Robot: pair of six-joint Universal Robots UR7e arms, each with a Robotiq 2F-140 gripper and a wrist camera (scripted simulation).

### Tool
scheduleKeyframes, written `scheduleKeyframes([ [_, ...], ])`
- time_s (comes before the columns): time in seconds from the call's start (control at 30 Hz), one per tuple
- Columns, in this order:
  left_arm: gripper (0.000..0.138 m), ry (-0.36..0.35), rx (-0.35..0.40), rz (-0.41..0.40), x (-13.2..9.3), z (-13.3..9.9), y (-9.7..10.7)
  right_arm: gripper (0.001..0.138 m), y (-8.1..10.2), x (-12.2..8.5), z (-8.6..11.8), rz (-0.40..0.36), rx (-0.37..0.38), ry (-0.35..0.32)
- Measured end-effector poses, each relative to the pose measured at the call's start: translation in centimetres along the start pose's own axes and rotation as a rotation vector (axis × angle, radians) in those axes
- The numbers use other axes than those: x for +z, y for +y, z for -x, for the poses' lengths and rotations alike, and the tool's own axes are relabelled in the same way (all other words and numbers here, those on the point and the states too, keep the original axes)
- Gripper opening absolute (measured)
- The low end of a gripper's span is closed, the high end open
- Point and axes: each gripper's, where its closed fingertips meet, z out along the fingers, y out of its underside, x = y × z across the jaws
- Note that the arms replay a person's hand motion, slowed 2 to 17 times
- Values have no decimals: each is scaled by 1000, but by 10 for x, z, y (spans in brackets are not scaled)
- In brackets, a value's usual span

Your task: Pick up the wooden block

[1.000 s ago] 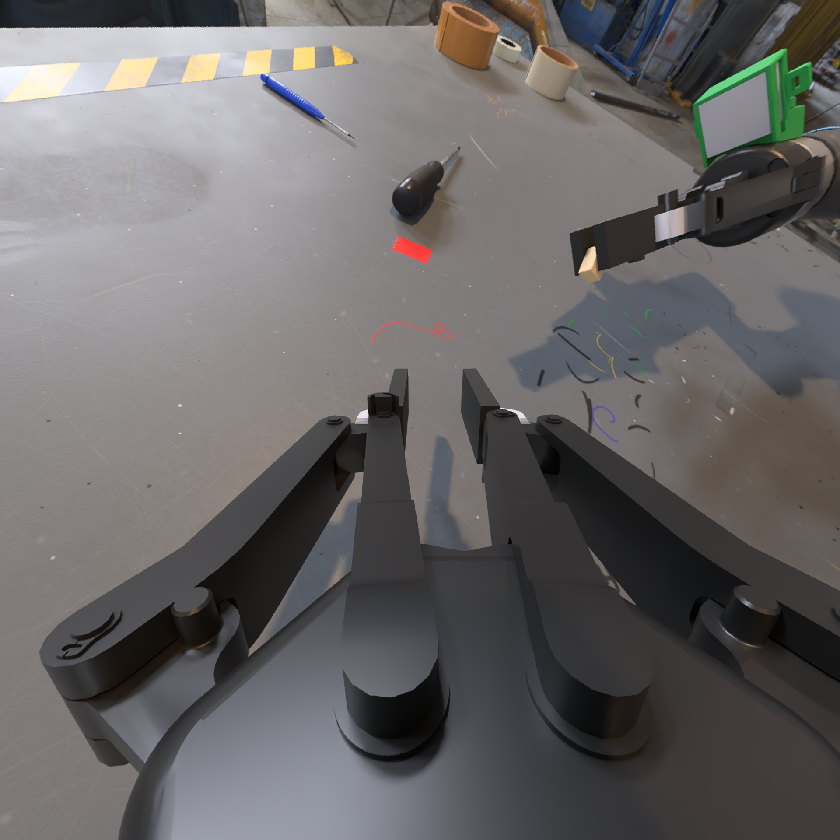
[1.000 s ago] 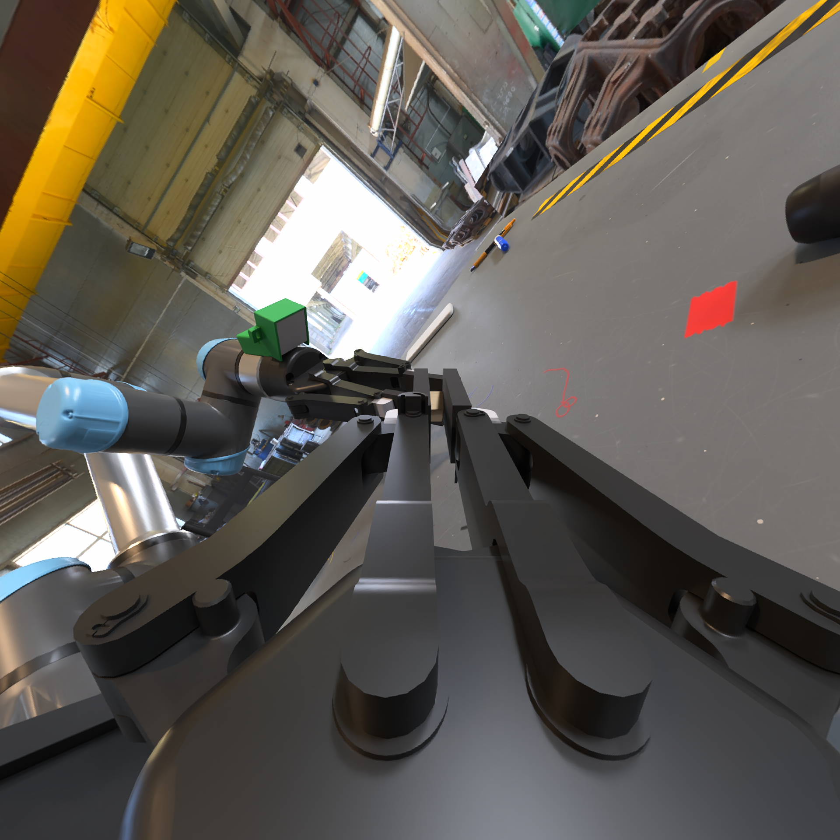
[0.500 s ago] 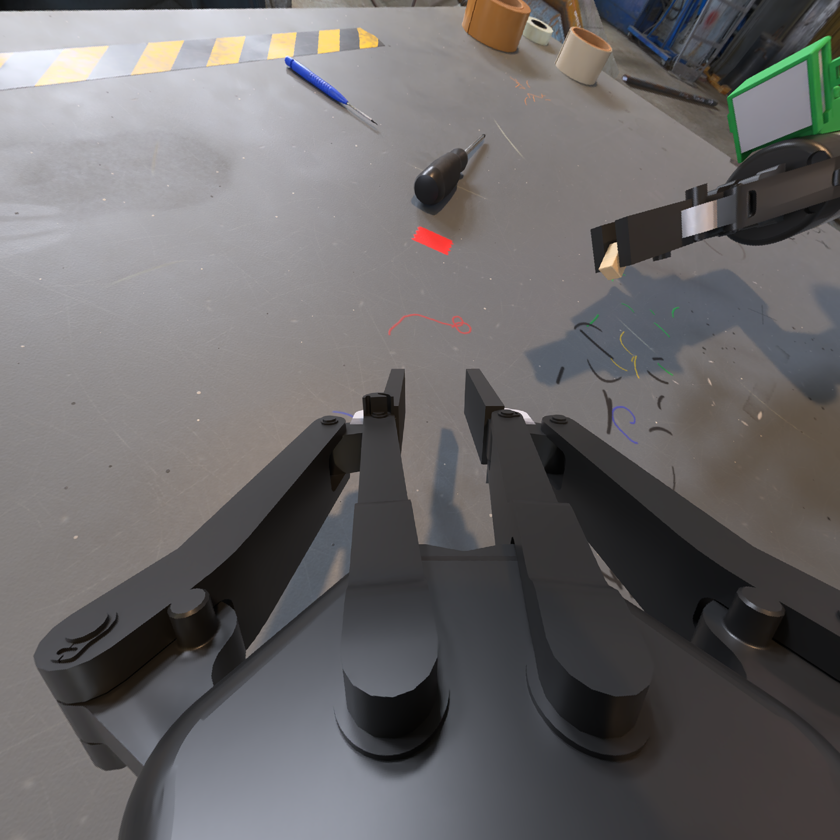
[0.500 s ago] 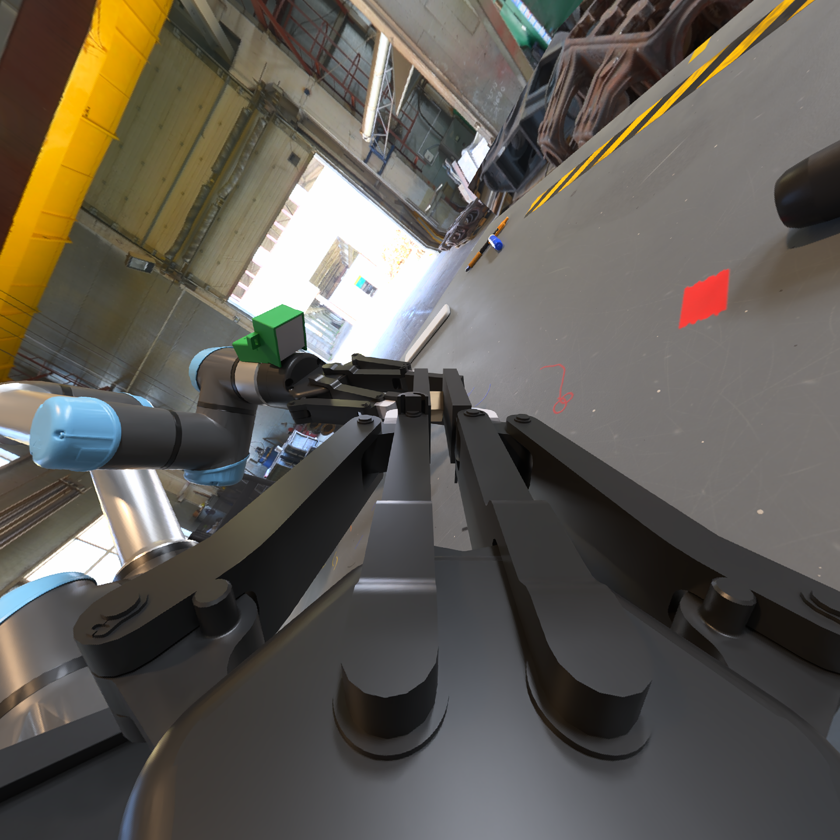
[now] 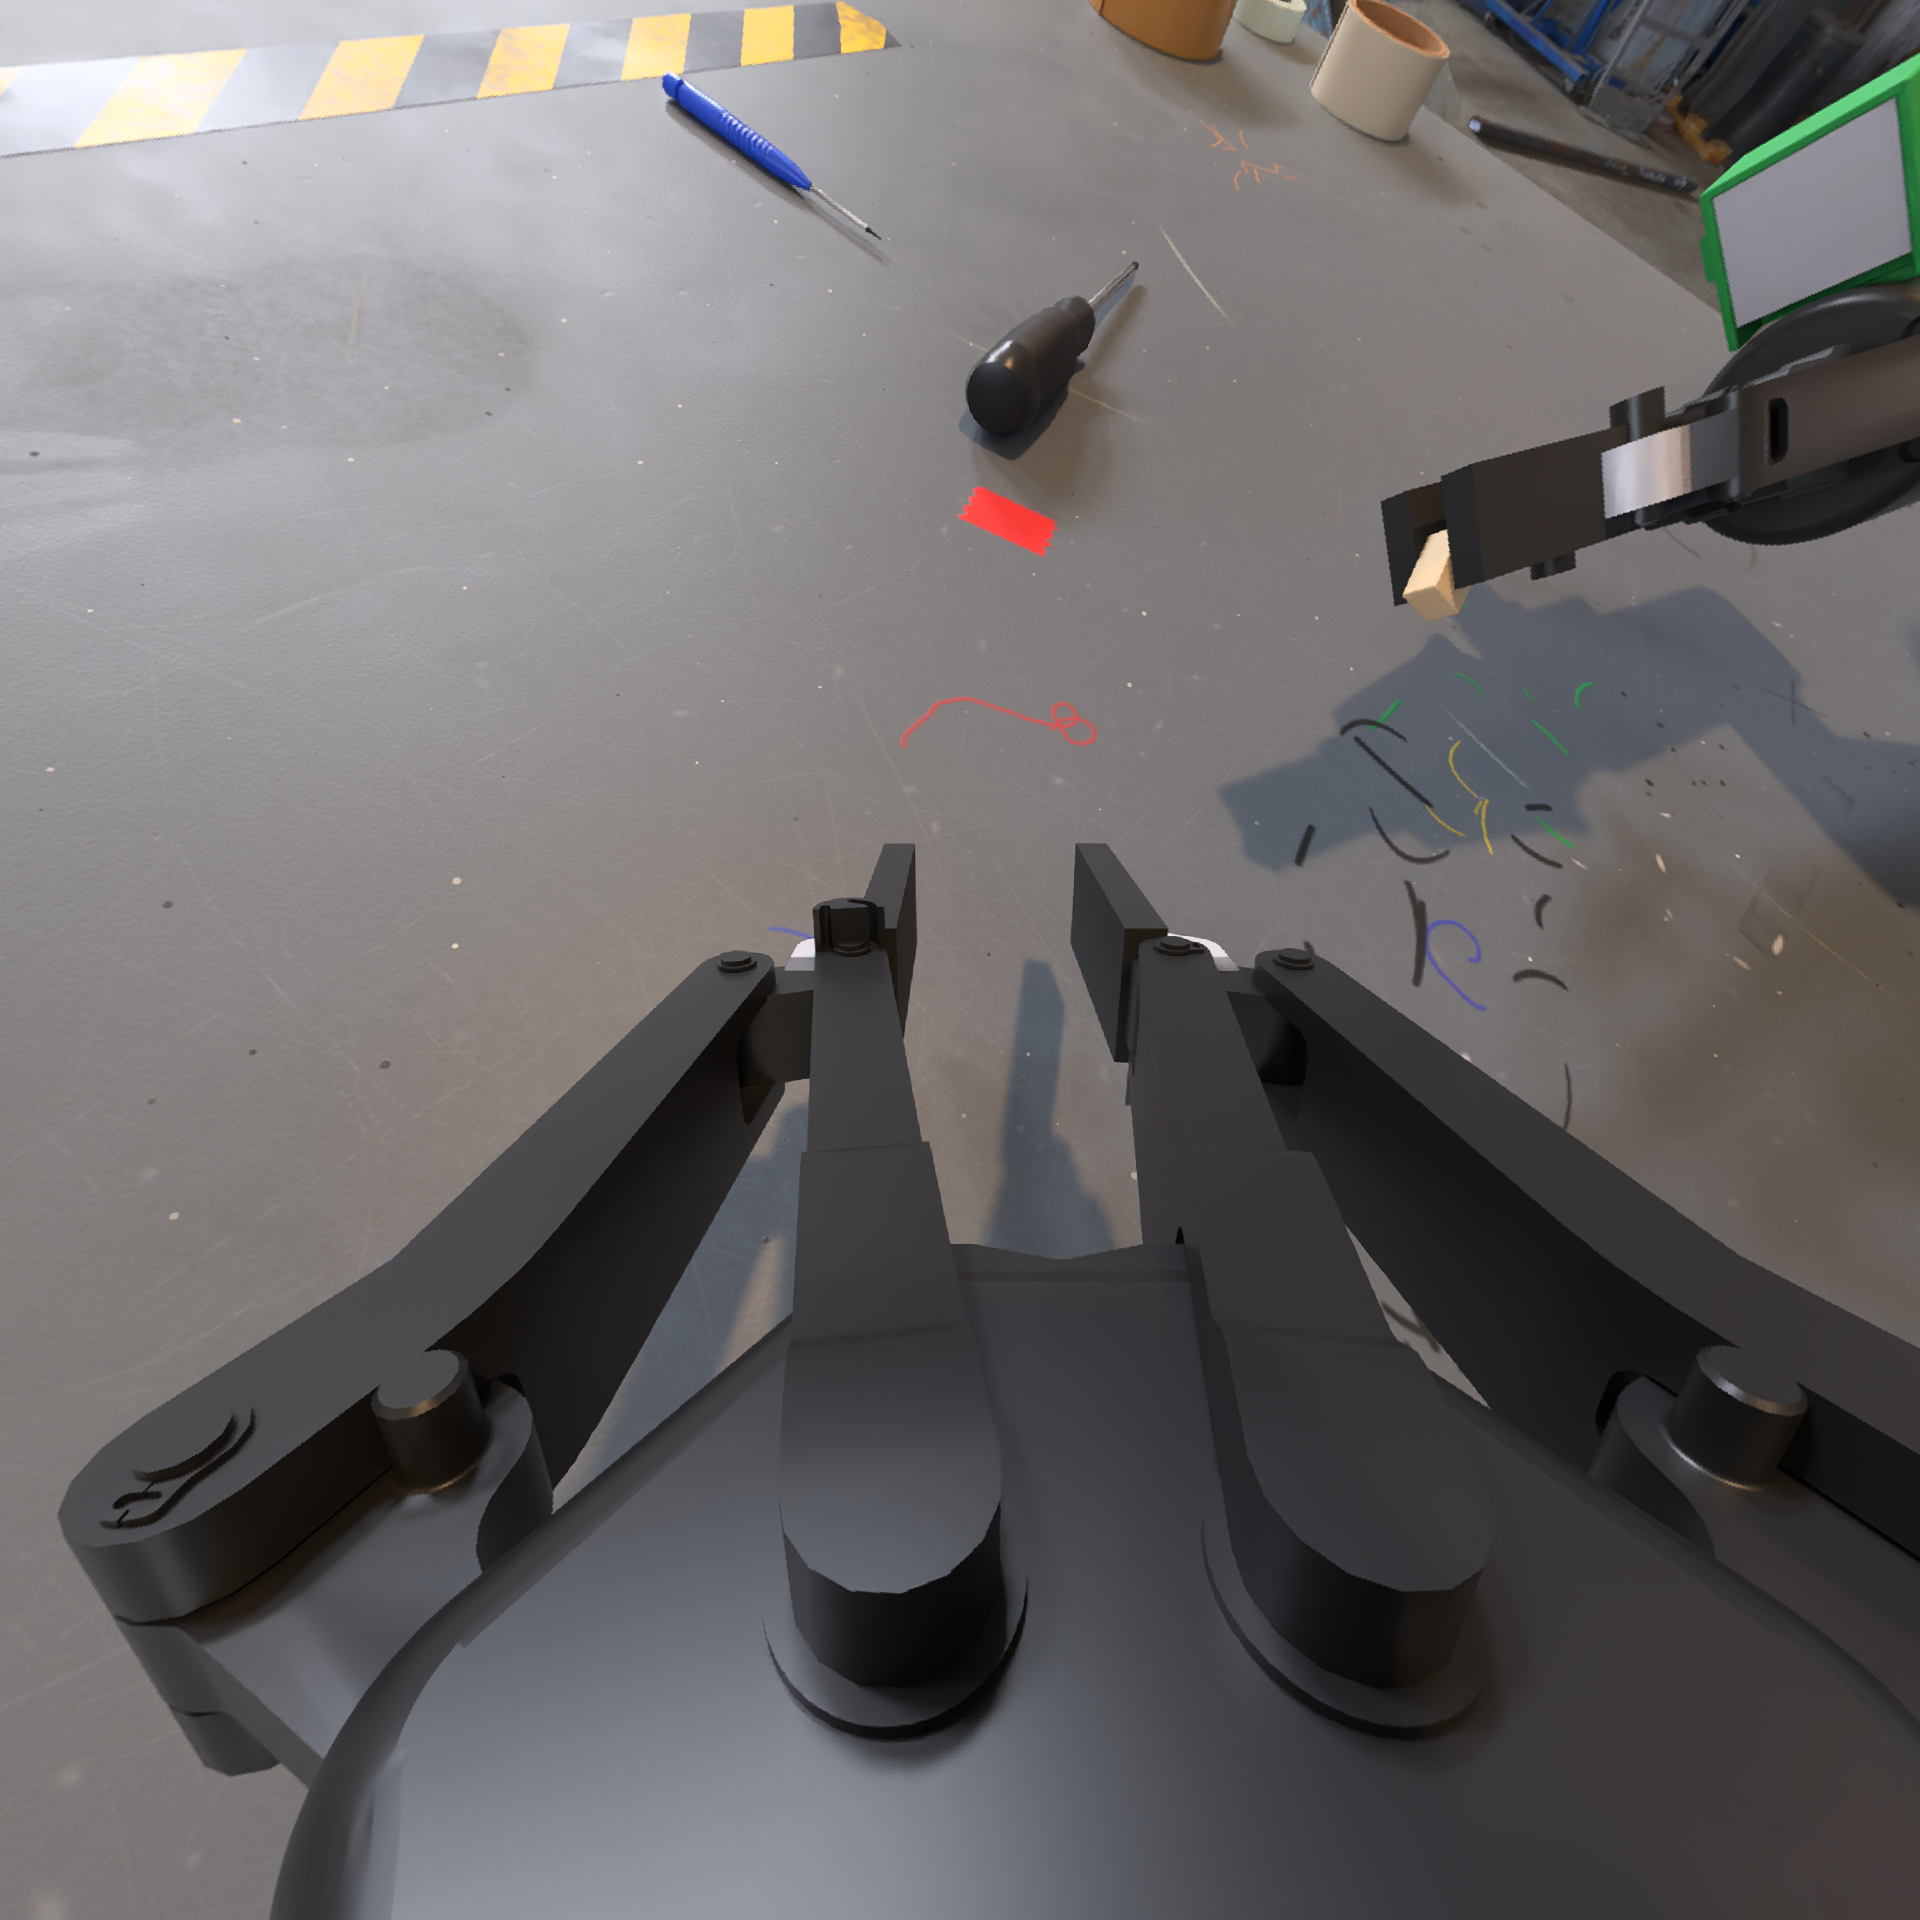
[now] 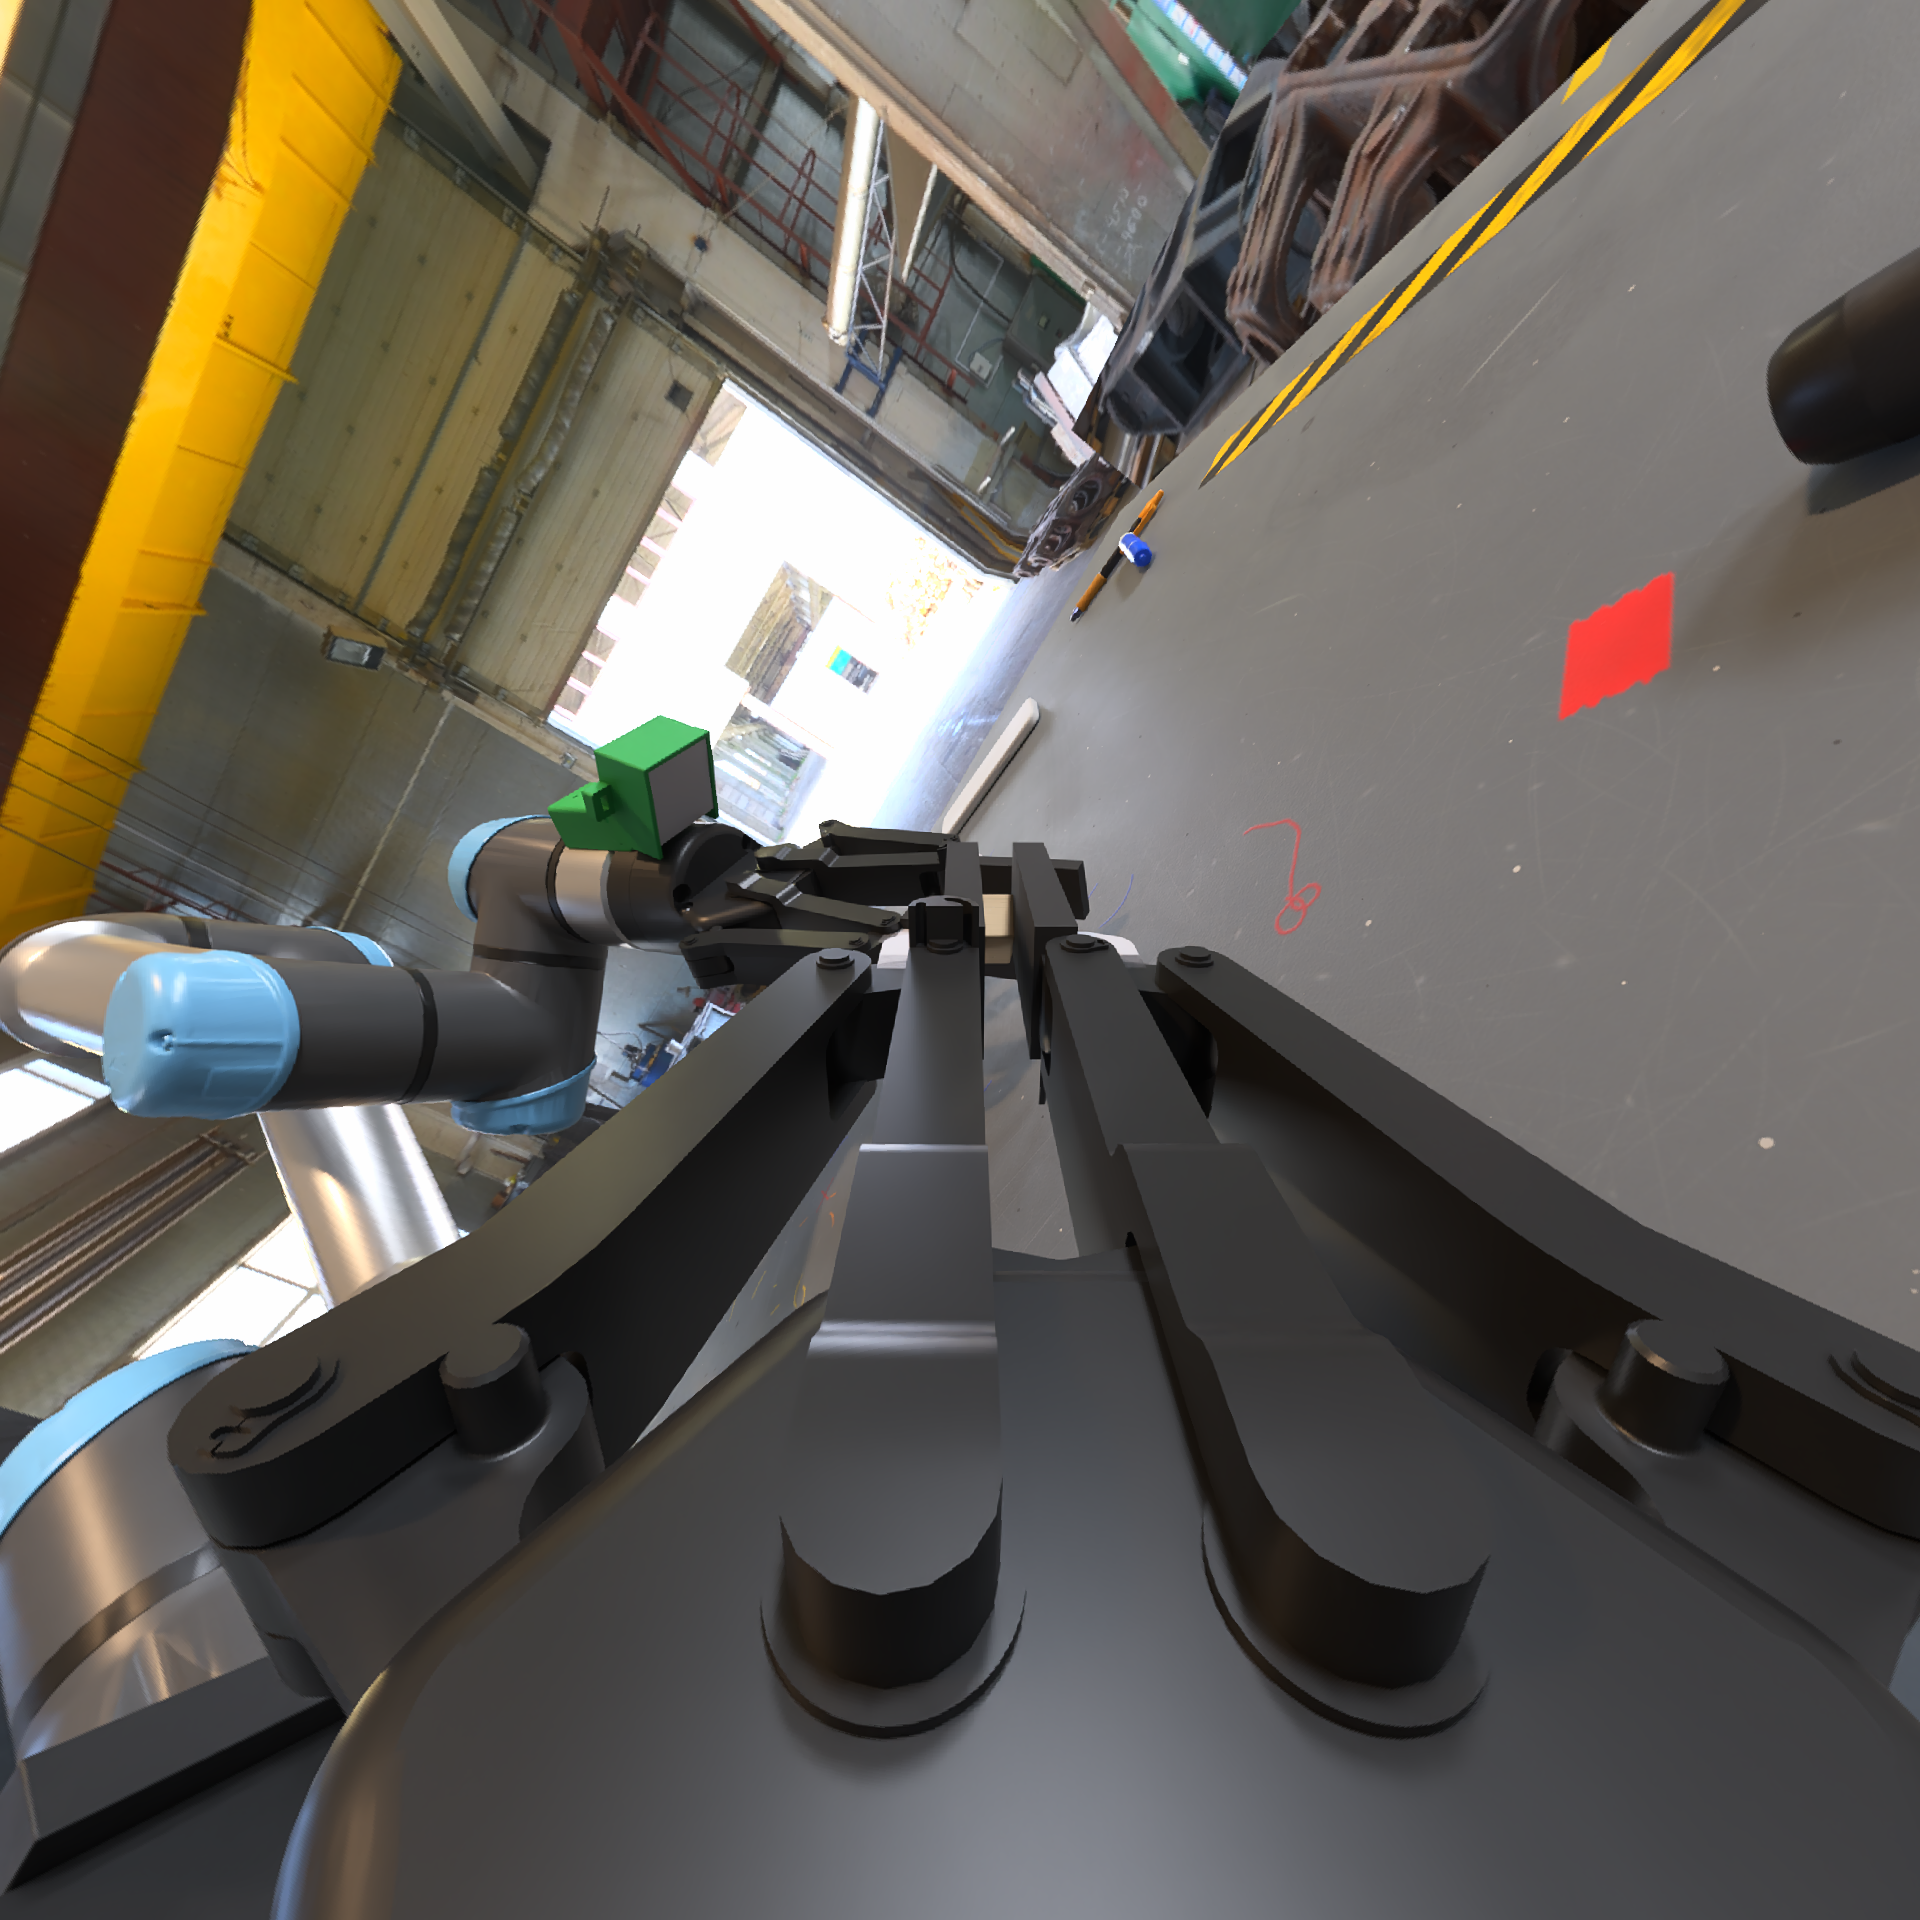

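A small pale wooden block (image 5: 1434, 590) is clamped at the fingertips of my right gripper (image 5: 1429, 540), which hangs in the air above the grey table at the right of the left wrist view. In the right wrist view the block (image 6: 997, 918) shows as a pale sliver between the two closed fingers of the right gripper (image 6: 995, 894). My left gripper (image 5: 992, 894) is open and empty, low over the table, pointing toward a red scribble (image 5: 997, 719). It also shows in the right wrist view (image 6: 894, 883), just beyond the block.
On the grey table (image 5: 416, 623) lie a black-handled screwdriver (image 5: 1039, 353), a red tape patch (image 5: 1006, 520), a thin blue-handled screwdriver (image 5: 748, 140), tape rolls (image 5: 1377, 68) at the far edge, and scattered coloured pen marks. A yellow-black hazard stripe (image 5: 416, 73) marks the far edge.
The left wrist view has shifted, so the table items and the right gripper with the block appear to drift right and up. The right gripper stays shut on the block.
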Motion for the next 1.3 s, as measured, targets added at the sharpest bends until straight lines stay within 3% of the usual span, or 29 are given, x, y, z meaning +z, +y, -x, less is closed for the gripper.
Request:
scheduleKeyframes([
  [0.67,47,-15,3,0,4,1,-1,9,3,2,0,-1,148,-53],
  [1.3,49,-8,8,20,8,-2,2,9,5,4,2,11,162,-58],
])
